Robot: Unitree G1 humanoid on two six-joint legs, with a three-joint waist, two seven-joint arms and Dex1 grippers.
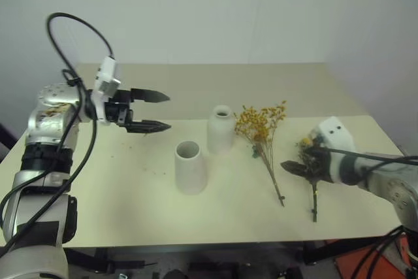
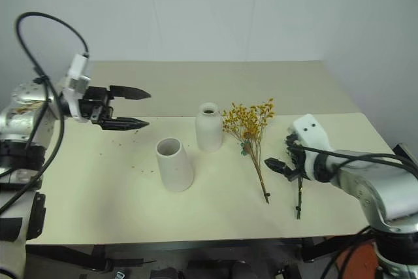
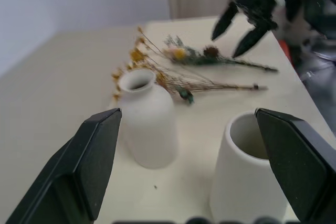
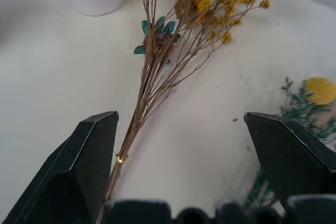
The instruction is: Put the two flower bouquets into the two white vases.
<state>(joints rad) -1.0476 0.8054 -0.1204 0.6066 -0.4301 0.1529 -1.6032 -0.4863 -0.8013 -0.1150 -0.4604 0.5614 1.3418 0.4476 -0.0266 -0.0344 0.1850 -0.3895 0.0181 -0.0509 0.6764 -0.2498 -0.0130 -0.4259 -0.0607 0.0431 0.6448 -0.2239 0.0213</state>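
Note:
The bottle-shaped white vase (image 1: 221,129) and the wide-mouthed cone vase (image 1: 191,166) stand upright mid-table. To their right lies the yellow-orange bouquet (image 1: 261,124), its stems pointing toward the front edge. Further right lies the grey-green bunch (image 1: 312,187) with its yellow ball flower (image 4: 319,90). My right gripper (image 1: 299,156) hovers open over the gap between the two bouquets, with the yellow bouquet's stems (image 4: 137,124) by one finger and nothing held. My left gripper (image 1: 166,112) is open in the air left of the vases, pointing at them; its wrist view shows both vases (image 3: 147,119) (image 3: 247,166).
The cream table (image 1: 117,194) backs onto a white wall, with its front edge close to me. A black cable (image 1: 72,27) loops above my left arm. Small dried crumbs (image 2: 140,168) lie left of the cone vase.

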